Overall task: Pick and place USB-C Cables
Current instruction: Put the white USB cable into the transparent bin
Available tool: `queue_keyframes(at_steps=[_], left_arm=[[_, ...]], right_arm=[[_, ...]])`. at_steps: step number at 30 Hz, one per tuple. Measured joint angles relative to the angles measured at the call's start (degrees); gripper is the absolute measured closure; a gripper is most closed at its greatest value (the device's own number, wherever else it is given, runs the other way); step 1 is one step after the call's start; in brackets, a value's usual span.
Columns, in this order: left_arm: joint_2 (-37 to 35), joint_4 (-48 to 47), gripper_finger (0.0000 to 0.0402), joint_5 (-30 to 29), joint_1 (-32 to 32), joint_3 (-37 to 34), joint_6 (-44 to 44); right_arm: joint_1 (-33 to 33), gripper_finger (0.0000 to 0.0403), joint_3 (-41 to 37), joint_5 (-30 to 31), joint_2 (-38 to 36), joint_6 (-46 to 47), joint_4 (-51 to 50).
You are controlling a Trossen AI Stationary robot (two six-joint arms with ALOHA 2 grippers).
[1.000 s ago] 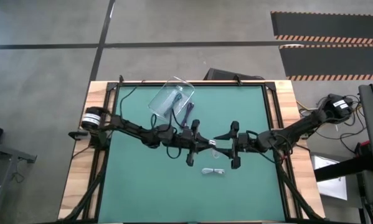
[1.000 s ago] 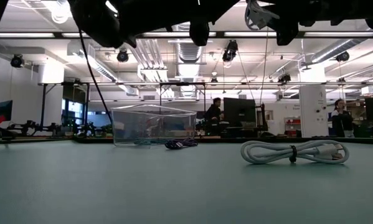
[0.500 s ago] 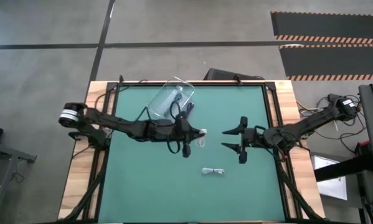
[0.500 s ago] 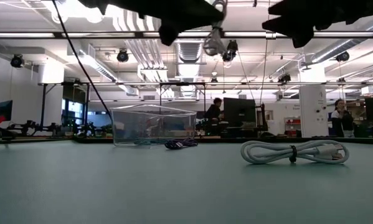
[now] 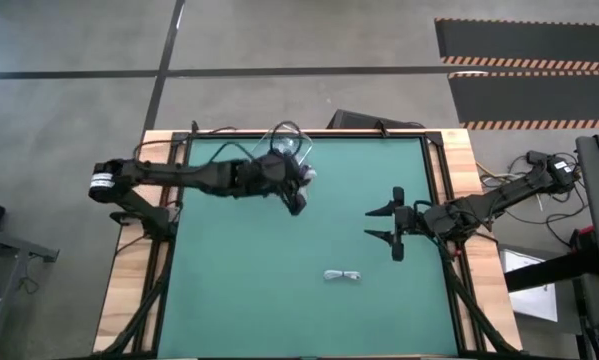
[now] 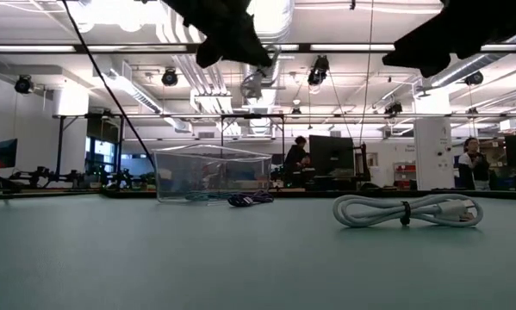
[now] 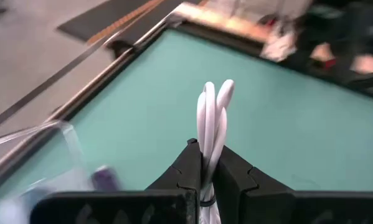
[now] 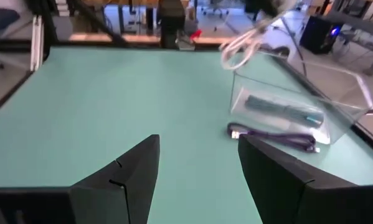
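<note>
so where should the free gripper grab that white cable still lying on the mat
Probably across the middle of the white cable bundle, at or beside its dark tie, coming straight down from above. It lies flat on the green mat as a long, narrow coil, so fingers closing across the short width would catch all strands. The right gripper is open and nearest.

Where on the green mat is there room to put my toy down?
The near-left stretch of the green mat, left of the white cable, is bare. So is the middle, between that cable and the clear box. It is crowded at the box: the left claw holds a white cable bundle there, beside a purple cable.
</note>
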Motion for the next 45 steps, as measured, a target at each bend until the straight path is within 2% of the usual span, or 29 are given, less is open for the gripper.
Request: queue_keyframes(at_steps=[7,14,20,25,45], left_arm=[[0.0,-13.9,0.0394,0.0,9.3,6.0,0.2],[0.0,-16.2,0.0394,5.7,18.5,6.0,0.2],[0.9,-18.7,0.0393,7.5,23.0,4.1,0.5],[2.1,-18.6,0.0393,9.9,24.5,3.3,0.5],[9.8,-18.0,0.0393,10.1,24.6,3.3,0.7]], right_arm=[[0.0,0.0193,0.0,-1.0,-0.9,1.4,-2.3],[0.0,0.0193,0.0,-2.2,-0.8,1.7,-2.4],[0.0,0.0193,0.0,-2.2,-0.8,1.8,-2.4],[0.0,0.0193,0.0,-2.2,-0.7,1.9,-2.4],[0.0,0.0193,0.0,-2.0,-0.7,1.9,-2.3]])
